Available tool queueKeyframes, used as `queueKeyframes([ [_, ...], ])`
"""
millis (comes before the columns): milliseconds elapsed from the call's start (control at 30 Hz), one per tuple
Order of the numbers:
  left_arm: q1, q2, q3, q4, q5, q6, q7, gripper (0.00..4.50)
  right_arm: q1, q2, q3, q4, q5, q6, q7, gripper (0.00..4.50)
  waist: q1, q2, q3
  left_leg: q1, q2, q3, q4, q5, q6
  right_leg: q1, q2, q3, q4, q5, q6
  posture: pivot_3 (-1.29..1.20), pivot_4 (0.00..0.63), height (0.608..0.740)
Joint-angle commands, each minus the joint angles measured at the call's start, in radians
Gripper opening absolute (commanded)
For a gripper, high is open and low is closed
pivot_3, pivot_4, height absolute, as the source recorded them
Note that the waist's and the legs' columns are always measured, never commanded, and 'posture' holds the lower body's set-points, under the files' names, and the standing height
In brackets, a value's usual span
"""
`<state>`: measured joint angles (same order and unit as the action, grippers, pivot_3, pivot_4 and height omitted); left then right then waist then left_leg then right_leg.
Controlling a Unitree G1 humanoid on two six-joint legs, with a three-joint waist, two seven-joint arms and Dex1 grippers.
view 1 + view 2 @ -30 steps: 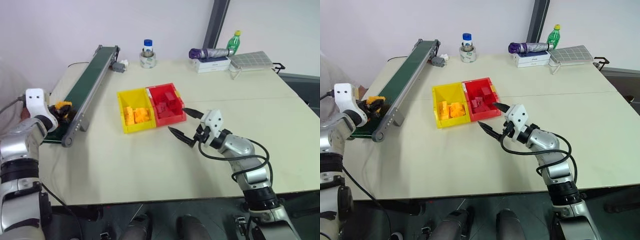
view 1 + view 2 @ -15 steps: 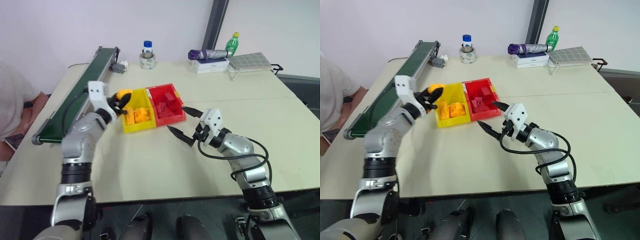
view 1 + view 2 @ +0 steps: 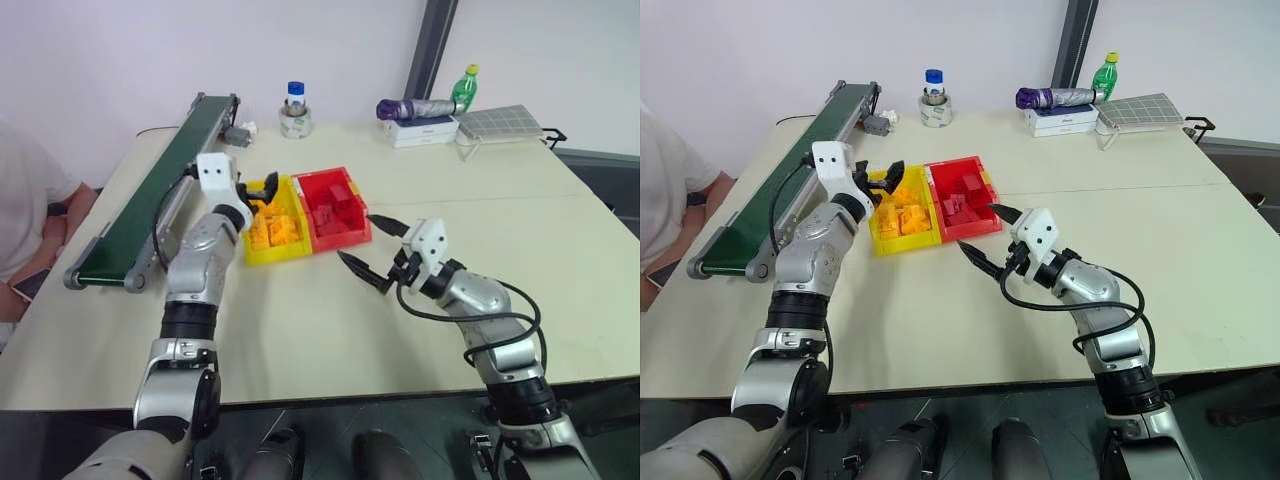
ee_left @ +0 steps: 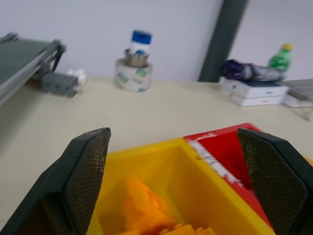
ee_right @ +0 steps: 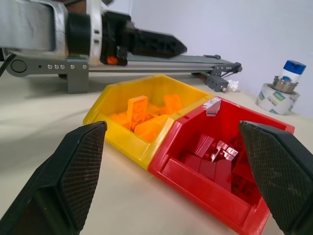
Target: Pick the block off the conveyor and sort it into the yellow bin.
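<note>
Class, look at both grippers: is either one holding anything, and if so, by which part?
Nothing is held. The left gripper is open over the yellow bin, and the right gripper is open and empty near the red bin.

Free room around the bins

Bare table (image 3: 330, 320) is left near the yellow bin (image 3: 252, 250); the conveyor (image 3: 150, 200) bounds its left.

Counted on the table (image 3: 300, 330) are one conveyor (image 3: 150, 195), one yellow bin (image 3: 268, 225) of perhaps half a dozen orange bricks (image 5: 142, 117), one red bin (image 3: 333, 207) of several dark red bricks (image 5: 217, 152), two bottles (image 3: 295, 95), one tape roll (image 3: 295, 123), one umbrella (image 3: 415, 105) and two grippers (image 3: 372, 255).
</note>
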<state>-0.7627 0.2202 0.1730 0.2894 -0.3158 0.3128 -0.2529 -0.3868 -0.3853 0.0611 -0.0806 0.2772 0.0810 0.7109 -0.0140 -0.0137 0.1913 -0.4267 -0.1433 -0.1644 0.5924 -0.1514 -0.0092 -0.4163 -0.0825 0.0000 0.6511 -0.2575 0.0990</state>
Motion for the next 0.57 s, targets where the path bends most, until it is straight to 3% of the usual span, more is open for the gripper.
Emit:
queueKeyframes([
  [33, 0.064, 0.074, 0.014, -0.148, -0.048, 0.043, -0.1, 4.47, -0.004, -0.005, -0.017, -0.047, 0.004, -0.013, -0.003, 4.5, -0.003, 0.0, 0.0, 0.0, 0.0, 0.0, 0.0, 0.0, 0.0, 0.0, 0.0, 0.0, 0.0, 0.0, 0.0, 0.0, 0.15, 0.74],
  [100, 0.107, 0.116, 0.037, -0.216, -0.105, 0.101, -0.154, 4.47, -0.003, -0.006, -0.018, -0.046, 0.005, -0.014, 0.0, 4.5, -0.002, 0.0, 0.0, 0.0, 0.001, 0.0, 0.0, 0.0, 0.0, 0.0, 0.0, 0.0, 0.0, 0.0, 0.0, 0.0, 0.15, 0.74],
  [233, 0.279, 0.307, 0.088, -0.437, -0.225, 0.22, -0.335, 4.47, -0.005, -0.015, -0.018, -0.035, 0.007, -0.019, 0.015, 4.5, -0.007, 0.0, 0.0, 0.0, 0.001, 0.0, 0.0, 0.0, 0.0, -0.001, 0.001, 0.001, 0.0, 0.0, -0.001, 0.0, 0.15, 0.74],
  [367, 0.433, 0.447, 0.202, -0.488, -0.254, 0.241, -0.394, 4.47, -0.014, -0.024, -0.024, -0.026, 0.008, -0.023, 0.022, 4.5, 0.0, 0.001, 0.0, 0.0, 0.001, 0.0, -0.002, 0.0, 0.0, -0.002, 0.001, 0.001, 0.0, -0.002, -0.004, 0.0, 0.15, 0.74],
  [567, 0.532, 0.483, 0.33, -0.392, -0.294, 0.152, -0.487, 4.47, -0.026, -0.022, -0.018, -0.013, 0.01, -0.024, 0.038, 4.5, 0.009, 0.001, 0.0, 0.0, 0.002, 0.0, -0.002, -0.002, -0.003, -0.001, 0.001, 0.001, -0.002, -0.002, -0.006, 0.0, 0.15, 0.74],
])
